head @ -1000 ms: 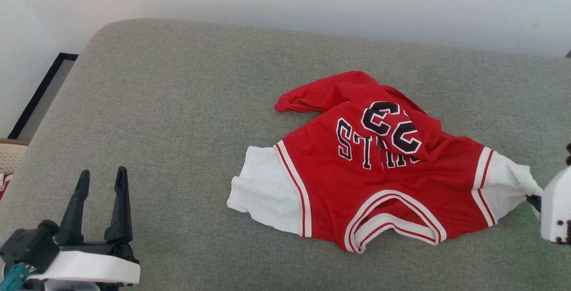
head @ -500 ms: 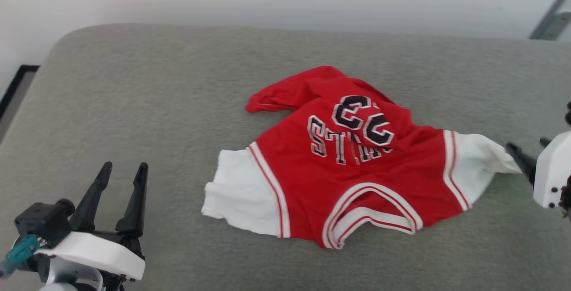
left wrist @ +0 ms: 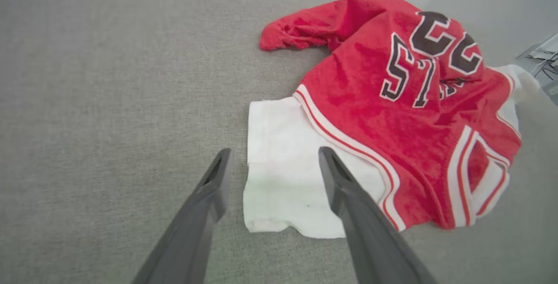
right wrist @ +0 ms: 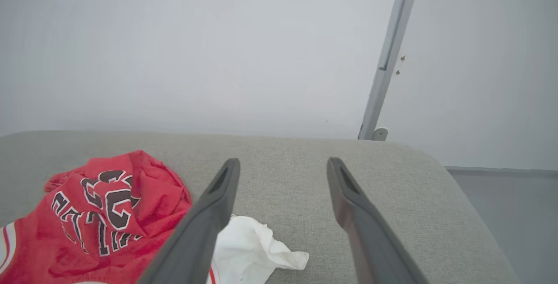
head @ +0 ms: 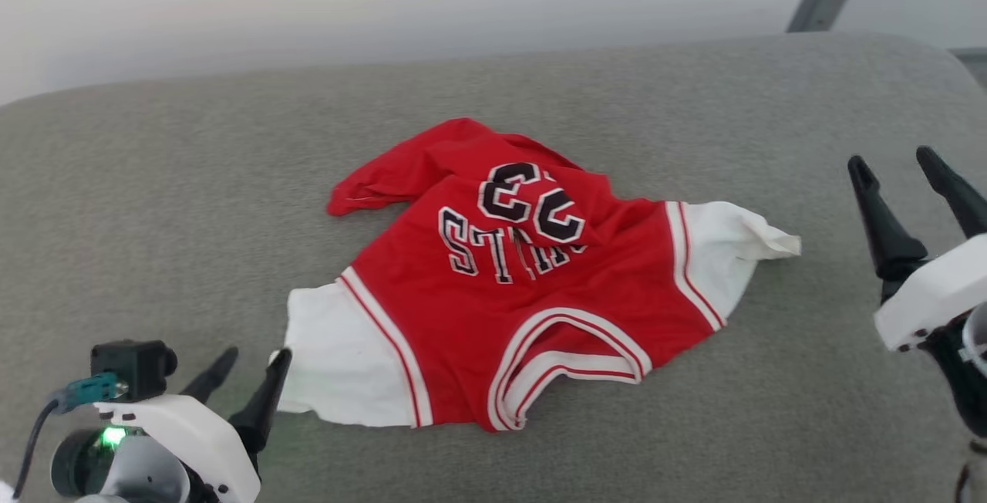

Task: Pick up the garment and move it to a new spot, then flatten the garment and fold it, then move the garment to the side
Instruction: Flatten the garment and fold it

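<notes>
Left gripper (head: 254, 354) nearest, fingers apart at the white sleeve's edge (contact cannot be confirmed); the garment (head: 540, 287) lies crumpled, lettering up, mid grey cushion (head: 193, 202); right gripper (head: 890, 160) stands clear, fingers apart, empty.

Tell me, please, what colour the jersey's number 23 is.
The number is black, outlined white; head view shows best.

jersey (head: 493, 295) lettering's half buried under a fold, can't read the word. right wrist view chops it bottom left, head view crops left gripper (head: 257, 352) and right gripper (head: 890, 157) bodies
</notes>
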Motion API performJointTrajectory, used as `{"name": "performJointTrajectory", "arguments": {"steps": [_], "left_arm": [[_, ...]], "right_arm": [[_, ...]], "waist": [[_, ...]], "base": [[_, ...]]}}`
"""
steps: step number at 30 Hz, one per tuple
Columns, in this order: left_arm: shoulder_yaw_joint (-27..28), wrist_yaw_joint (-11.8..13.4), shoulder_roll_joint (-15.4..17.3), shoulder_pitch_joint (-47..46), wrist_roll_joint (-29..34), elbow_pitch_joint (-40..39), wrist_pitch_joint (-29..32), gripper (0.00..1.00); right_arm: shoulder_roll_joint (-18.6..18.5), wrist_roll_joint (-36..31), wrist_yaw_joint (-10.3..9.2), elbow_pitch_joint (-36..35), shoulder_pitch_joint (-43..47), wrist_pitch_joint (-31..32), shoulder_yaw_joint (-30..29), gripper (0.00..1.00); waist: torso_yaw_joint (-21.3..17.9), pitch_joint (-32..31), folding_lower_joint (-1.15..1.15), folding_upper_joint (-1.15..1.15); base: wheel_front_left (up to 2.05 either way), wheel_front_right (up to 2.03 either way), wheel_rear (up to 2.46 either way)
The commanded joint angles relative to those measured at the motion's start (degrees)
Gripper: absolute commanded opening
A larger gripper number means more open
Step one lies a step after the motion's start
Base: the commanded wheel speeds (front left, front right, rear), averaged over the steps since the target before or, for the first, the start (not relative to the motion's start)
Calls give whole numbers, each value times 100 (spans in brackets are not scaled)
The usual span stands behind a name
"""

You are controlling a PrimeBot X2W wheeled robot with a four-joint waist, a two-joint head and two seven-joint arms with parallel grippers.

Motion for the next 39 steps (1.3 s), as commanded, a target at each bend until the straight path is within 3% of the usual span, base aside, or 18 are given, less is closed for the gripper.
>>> {"name": "performJointTrajectory", "arguments": {"steps": [1,9,15,19,26,27,28,39], "left_arm": [[-18,58,22,-49,-102,82,213,100],[-270,241,333,-419,10,474,1229,100],[-457,383,493,-884,124,1039,1949,100],[-572,388,408,-1057,-21,1387,2379,100],[-886,283,-79,-1471,-388,2118,3111,100],[-954,215,-175,-1495,-454,2189,3198,45],[-1021,168,-252,-1541,-497,2258,3283,0],[-1196,9,-219,-2087,-324,2552,3037,0]], "right_arm": [[145,-113,-3,-149,126,-195,2,100],[899,-487,-3,-585,586,-1069,114,100],[1138,-535,-3,-577,778,-1272,264,100],[1177,-491,-3,-550,786,-1223,331,100],[946,-312,-3,-375,621,-870,552,100],[901,-259,-3,-319,562,-825,556,100],[837,-217,-3,-251,483,-789,545,100],[-165,222,-3,951,-619,66,1012,100]], "waist": [[-154,32,0,0],[-450,179,0,0],[-583,338,0,0],[-619,412,0,0],[-587,562,0,0],[-576,583,0,0],[-564,606,0,0],[-223,935,0,0]], "base": [[0,0,0],[0,0,0],[0,0,0],[0,0,0],[0,0,0],[0,0,0],[0,0,0],[0,0,0]]}}
